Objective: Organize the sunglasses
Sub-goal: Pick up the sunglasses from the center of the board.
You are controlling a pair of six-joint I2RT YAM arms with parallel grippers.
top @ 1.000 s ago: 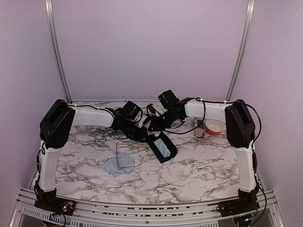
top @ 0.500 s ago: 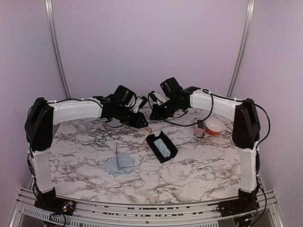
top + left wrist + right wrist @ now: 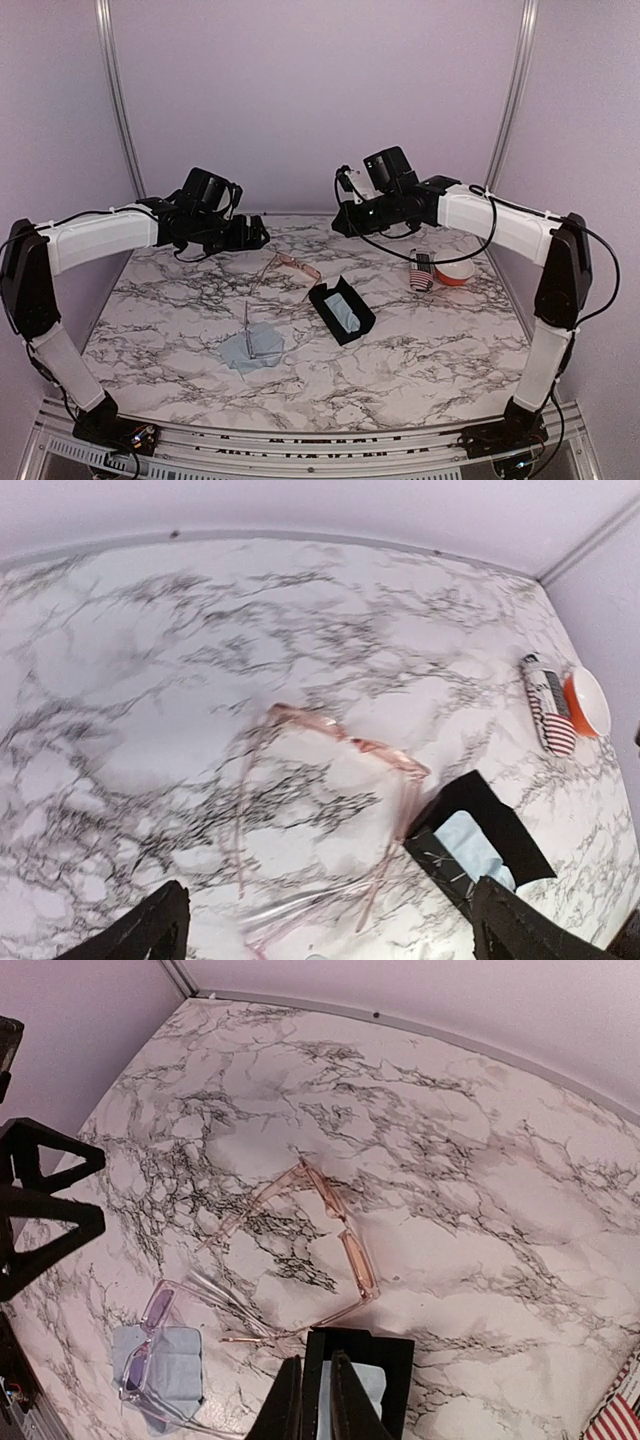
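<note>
The thin-framed sunglasses with pinkish-brown lenses (image 3: 291,268) are lying on the white marble-patterned table (image 3: 420,350) with both temples unfolded. They are sitting near the middle of the table, between the two arms and below the level of both grippers. Their lens front is facing the far side, and its right end is resting just beside the far corner of the black oblong case (image 3: 342,310). A temple of the other sunglasses is touching them.

The sunglasses with the clear pale-lilac plastic frame (image 3: 258,335) are lying closer to the arm bases, left of the case. They are resting on a pale blue cloth (image 3: 250,352). Their long clear temple is touching the pink pair.

The black case is lying open on the table and is showing a pale blue lining or cloth inside.

The left gripper (image 3: 250,233) is hovering above the far left part of the table. Its jaws are standing wide apart and are gripping nothing.

The right gripper (image 3: 342,222) is hovering above the far centre. In the right wrist view its fingers (image 3: 345,1400) are standing almost together, with only a narrow slit between them, and are holding nothing.

A stars-and-stripes patterned case (image 3: 423,272) is lying at the far right, just beside an orange bowl (image 3: 455,268).
</note>
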